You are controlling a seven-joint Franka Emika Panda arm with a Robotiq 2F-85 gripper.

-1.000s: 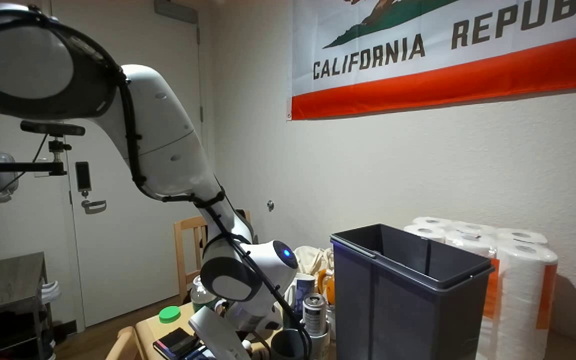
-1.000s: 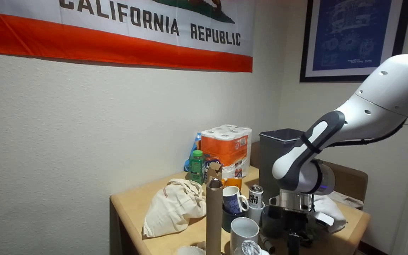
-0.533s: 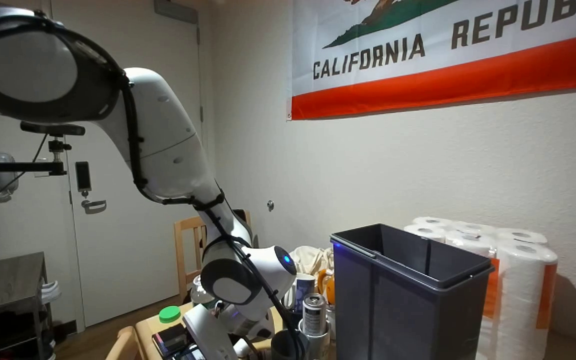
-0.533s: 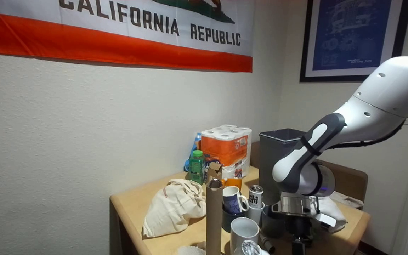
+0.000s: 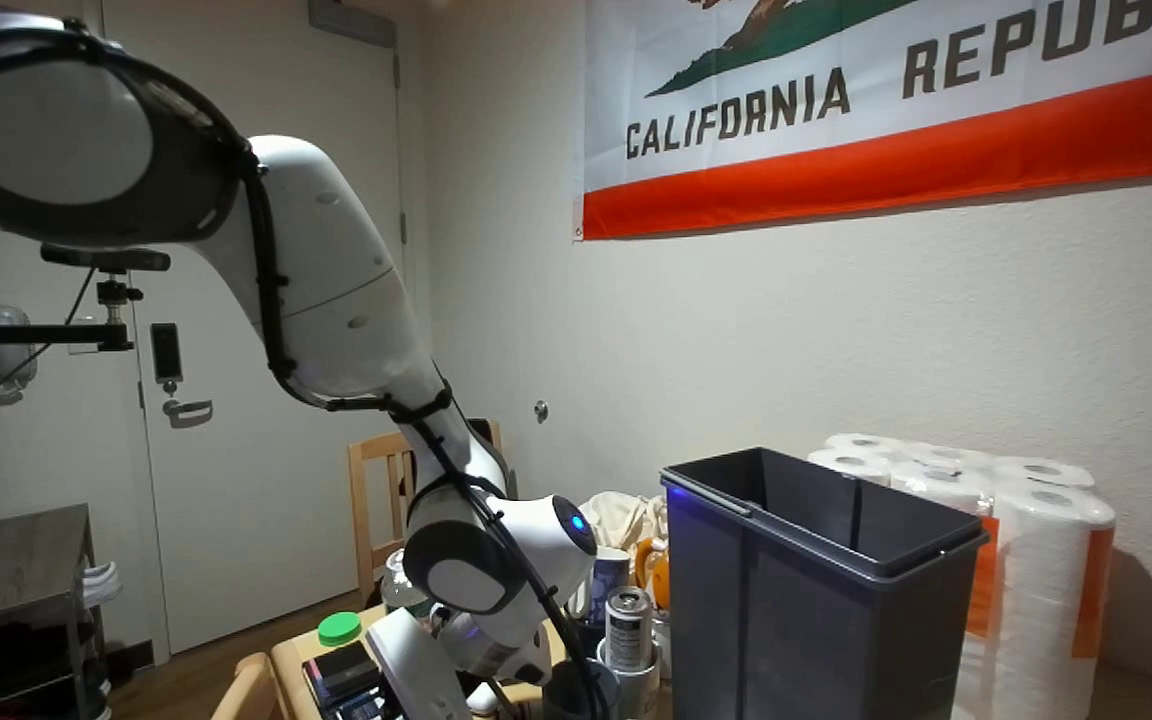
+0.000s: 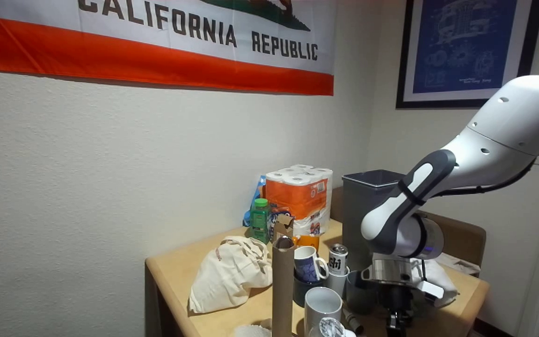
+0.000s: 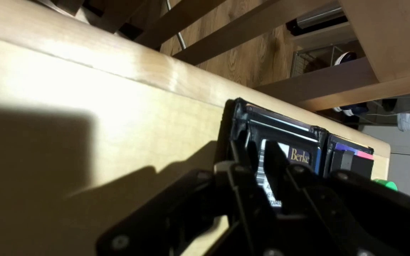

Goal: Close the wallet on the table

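Awkwardly, the bifold wallet [image 7: 323, 145] is spread open near the edge of the wooden table [image 7: 137, 110], so it could be pushed off rather than folded if its leaf is shoved sideways by the gripper [image 7: 256, 147], whose fingertips are slightly parted, with nothing clasped.
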